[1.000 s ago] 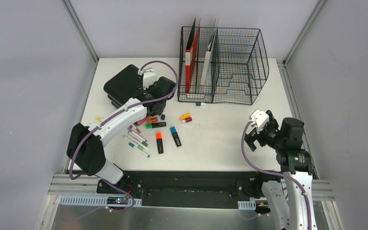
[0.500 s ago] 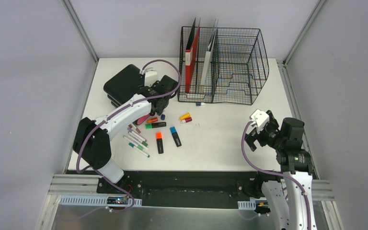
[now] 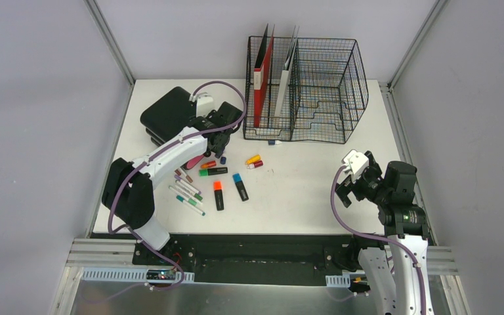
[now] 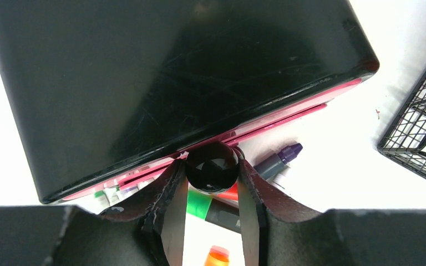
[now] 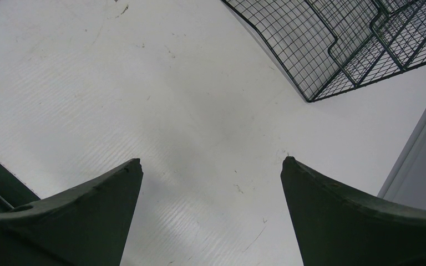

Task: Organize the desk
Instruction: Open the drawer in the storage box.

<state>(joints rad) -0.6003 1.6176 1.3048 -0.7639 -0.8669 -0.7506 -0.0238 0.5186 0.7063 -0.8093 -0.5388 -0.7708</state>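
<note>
Desk [image 3: 302,190] cluttered; left end effector [image 4: 212,165] pinches a black cylinder [image 4: 212,174]; right end effector [image 5: 211,160] spread wide.

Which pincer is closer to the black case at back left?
Left. The left pincer is right at the near edge of the black case, a dark round object between its fingers; the right pincer stands open over the desk, far off to the right.

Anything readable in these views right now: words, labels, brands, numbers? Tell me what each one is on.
No text is legible in any view.
Highlighters: any barrel print is too small to read.
Red binder in the wire rack: the white spine label is too blurred to read.
</note>
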